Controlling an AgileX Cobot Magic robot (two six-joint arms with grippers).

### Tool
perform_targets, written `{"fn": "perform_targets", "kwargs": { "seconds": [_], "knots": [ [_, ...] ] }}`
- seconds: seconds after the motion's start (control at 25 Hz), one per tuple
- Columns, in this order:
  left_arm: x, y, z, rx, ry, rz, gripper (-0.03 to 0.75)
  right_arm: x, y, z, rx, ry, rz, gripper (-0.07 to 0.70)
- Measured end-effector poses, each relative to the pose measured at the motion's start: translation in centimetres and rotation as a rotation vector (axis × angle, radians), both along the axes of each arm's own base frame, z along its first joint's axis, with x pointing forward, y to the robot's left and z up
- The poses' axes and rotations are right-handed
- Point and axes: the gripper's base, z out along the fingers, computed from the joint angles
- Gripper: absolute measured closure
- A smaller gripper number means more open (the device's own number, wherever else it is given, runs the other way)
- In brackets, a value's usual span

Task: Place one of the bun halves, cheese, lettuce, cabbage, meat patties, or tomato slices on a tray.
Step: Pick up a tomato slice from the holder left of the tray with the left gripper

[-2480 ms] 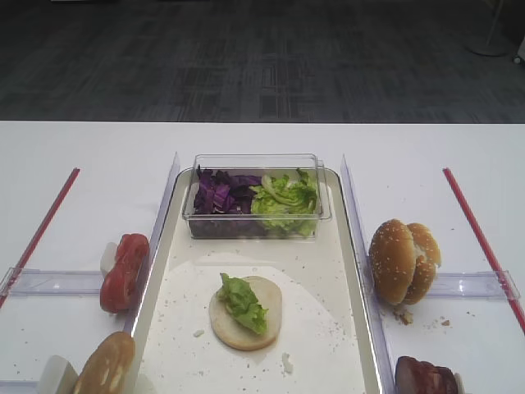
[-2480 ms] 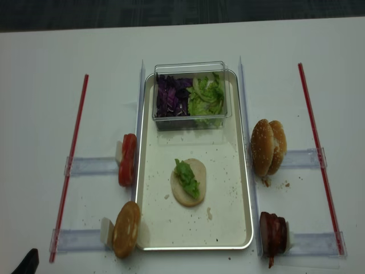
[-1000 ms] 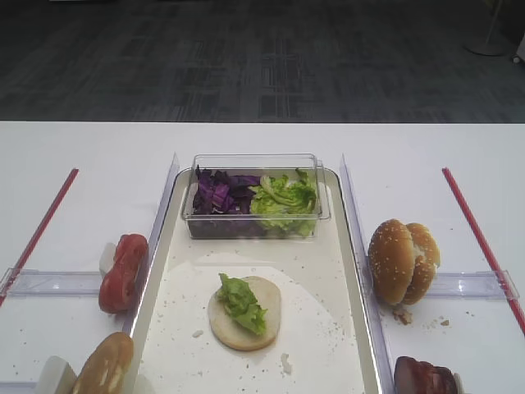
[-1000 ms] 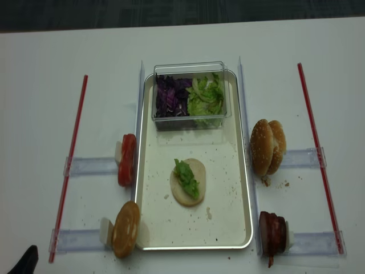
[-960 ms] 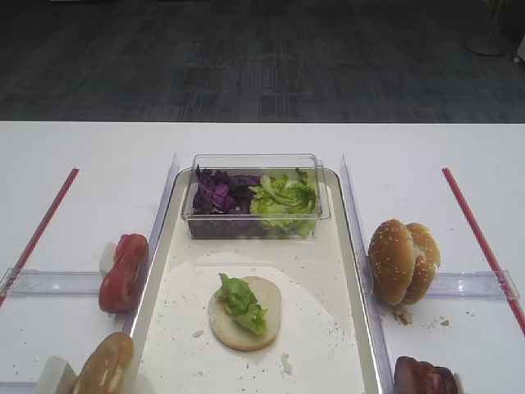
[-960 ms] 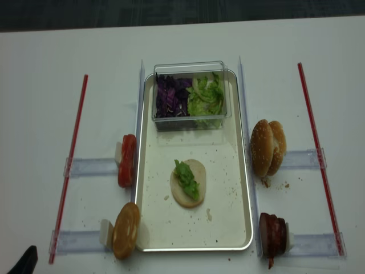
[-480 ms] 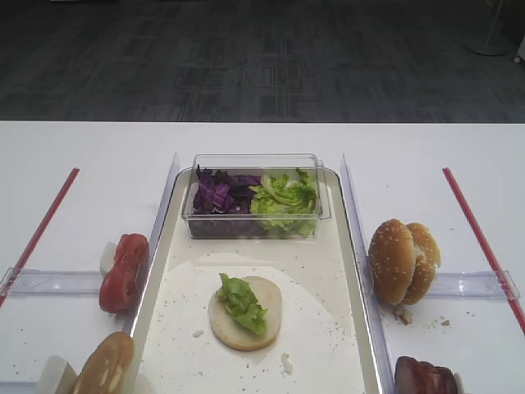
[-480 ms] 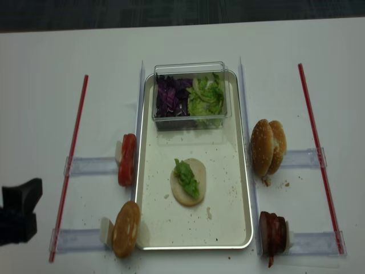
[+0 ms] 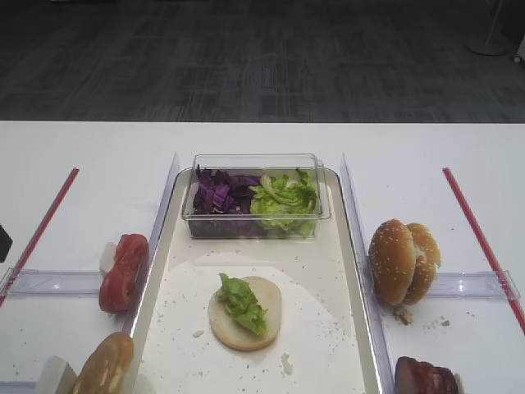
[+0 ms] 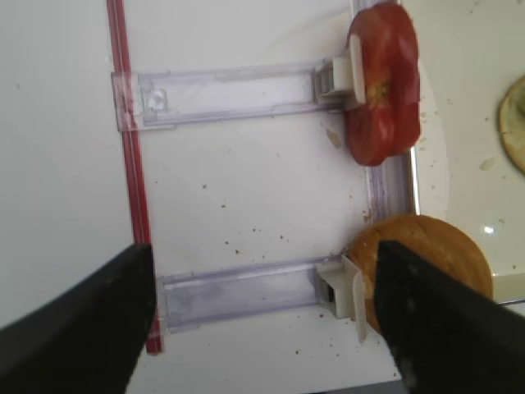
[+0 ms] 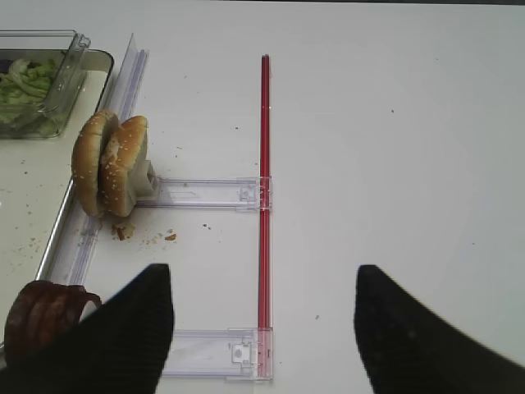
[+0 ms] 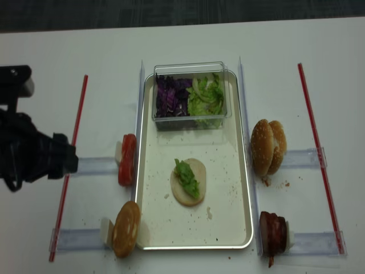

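The cream tray (image 9: pixel 328 271) holds a pale bun base (image 9: pixel 267 308) with a lettuce leaf (image 9: pixel 240 302) on it. More lettuce (image 9: pixel 285 197) and the cabbage (image 9: pixel 220 195) fill a clear tub (image 9: pixel 256 162) at the tray's far end. Left of the tray stand the tomato slices (image 9: pixel 123 271) and a brown bun half (image 9: pixel 105 365). Sesame bun halves (image 9: pixel 402 261) and the meat patties (image 9: pixel 425 377) stand to its right. My left gripper (image 10: pixel 262 246) hangs open above the table, left of the tomato slices. My right gripper (image 11: pixel 262 271) is open over bare table.
Clear plastic rails (image 10: pixel 238 291) hold the food upright beside the tray. Red strips (image 9: pixel 480 238) (image 9: pixel 41 230) run along both outer sides of the table. My left arm (image 12: pixel 34 157) shows as a dark mass left of the tomato slices (image 12: pixel 126 160).
My left arm has come in from the bottom-left corner and moved up the left side, level with the tomato slices. The food has not moved.
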Motion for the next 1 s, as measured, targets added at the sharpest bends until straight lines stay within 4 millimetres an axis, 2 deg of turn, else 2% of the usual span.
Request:
{"fn": "perform_targets", "kwargs": {
  "seconds": [0.2,0.48,0.64,1.0],
  "knots": [
    [4.2,0.0,-1.9,0.001,0.122,-0.001,0.216,0.0,0.0,0.0,0.0,0.0,0.0,0.133],
    [8.3,0.0,-3.6,0.007,0.196,-0.004,0.254,0.0,0.0,0.0,0.0,0.0,0.0,0.133],
    [9.4,0.0,-4.2,0.011,0.223,-0.015,0.255,0.0,0.0,0.0,0.0,0.0,0.0,0.133],
    [9.5,-0.1,-4.3,0.008,0.222,-0.039,0.258,0.0,0.0,0.0,0.0,0.0,0.0,0.133]
  ]
}}
